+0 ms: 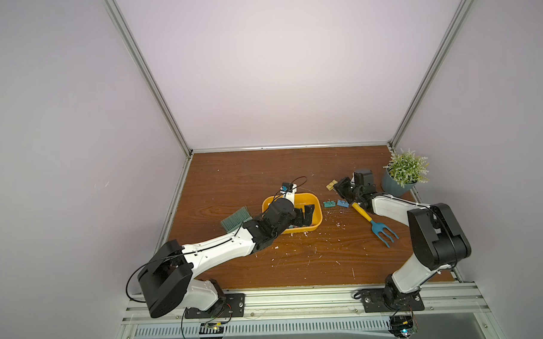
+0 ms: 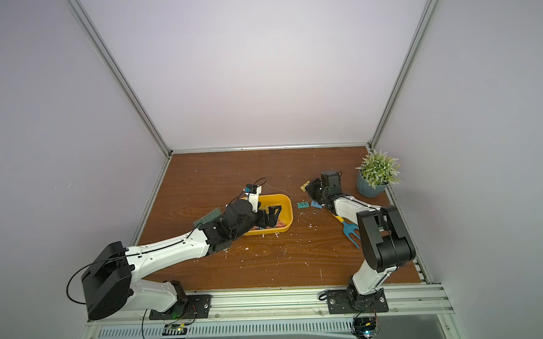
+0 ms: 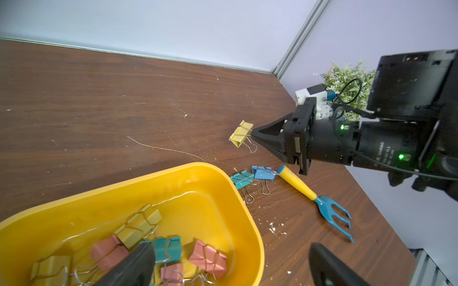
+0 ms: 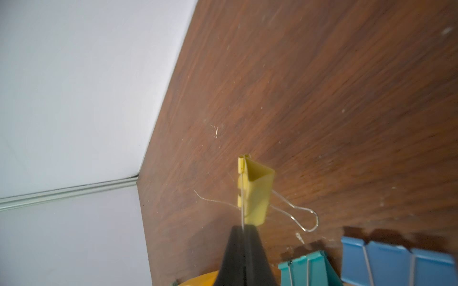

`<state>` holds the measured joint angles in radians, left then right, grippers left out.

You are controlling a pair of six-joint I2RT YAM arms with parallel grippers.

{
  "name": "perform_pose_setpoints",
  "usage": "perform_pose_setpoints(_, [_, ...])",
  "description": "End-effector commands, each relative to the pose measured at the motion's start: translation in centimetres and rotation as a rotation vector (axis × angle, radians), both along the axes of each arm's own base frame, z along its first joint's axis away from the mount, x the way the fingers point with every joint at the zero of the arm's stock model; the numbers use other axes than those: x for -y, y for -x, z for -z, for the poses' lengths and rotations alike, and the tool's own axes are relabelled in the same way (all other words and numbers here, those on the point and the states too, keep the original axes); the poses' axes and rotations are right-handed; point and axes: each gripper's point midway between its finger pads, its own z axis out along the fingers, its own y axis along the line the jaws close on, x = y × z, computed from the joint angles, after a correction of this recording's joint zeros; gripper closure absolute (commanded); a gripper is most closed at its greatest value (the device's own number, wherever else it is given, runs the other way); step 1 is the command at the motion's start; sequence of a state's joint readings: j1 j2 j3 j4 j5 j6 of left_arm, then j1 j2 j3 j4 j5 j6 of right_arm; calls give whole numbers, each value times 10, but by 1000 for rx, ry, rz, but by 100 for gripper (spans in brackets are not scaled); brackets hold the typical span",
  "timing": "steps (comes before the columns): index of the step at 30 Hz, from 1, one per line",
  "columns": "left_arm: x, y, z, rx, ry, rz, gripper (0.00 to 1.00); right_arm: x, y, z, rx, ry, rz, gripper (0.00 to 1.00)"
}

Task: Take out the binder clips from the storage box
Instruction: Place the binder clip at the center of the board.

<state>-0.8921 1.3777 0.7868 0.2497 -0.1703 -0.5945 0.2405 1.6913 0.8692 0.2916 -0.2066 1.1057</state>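
Brown tabletop (image 3: 124, 99), speckled white. Beyond the storage box (image 3: 203, 165), the right gripper (image 3: 251, 135) pinches a yellow clip (image 3: 240, 133) by its wire handle. The left gripper (image 1: 306, 215) hangs spread wide over the binder clips (image 3: 208, 257) lying in the box. Next, I reckon: set the yellow one down, then lower onto another.

You'll find the yellow storage box (image 3: 198, 188) upright and lidless, mid-table. Along its near side, pink, yellow and teal binder clips (image 3: 208, 257) lie in a loose heap. Just right of the box, a teal clip (image 3: 241, 179) and a blue clip (image 3: 262, 172) lie side by side on the table. Beyond them, a yellow clip (image 4: 257, 195) is pinched by one wire handle in the right gripper (image 4: 244, 227).
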Motion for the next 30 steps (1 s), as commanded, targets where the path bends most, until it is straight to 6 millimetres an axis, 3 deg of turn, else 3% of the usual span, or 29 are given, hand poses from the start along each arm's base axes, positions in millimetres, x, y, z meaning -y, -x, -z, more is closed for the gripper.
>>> perform_pose_setpoints(1, [-13, -8, -1, 15, -1, -39, 0, -24, -15, -21, 53, -90, -46, 100])
perform_pose_setpoints(8, [-19, -9, 4, 6, -7, -45, 0, -26, -18, -5, 24, -105, -18, 100])
perform_pose_setpoints(12, [-18, -10, 3, 5, -14, -36, 0, -35, -17, 1, 14, -117, -72, 81])
perform_pose_setpoints(16, [-22, -12, -2, 5, -38, -55, 0, -33, -8, 4, -6, -70, -106, 75])
perform_pose_setpoints(20, [-27, -14, -14, 15, -66, -75, 0, -28, 19, -6, -20, 8, -180, 73])
perform_pose_setpoints(25, [-41, -21, -28, 46, -86, -153, 0, 3, 47, -26, 10, 254, -216, 72])
perform_pose_setpoints(27, [-48, -24, -29, 54, -91, -194, 0, -3, 50, -47, 125, 300, -307, 75])
perform_pose_setpoints(30, [-55, -29, -22, 25, -100, -239, 0, -32, 66, -70, 261, 280, -523, 76])
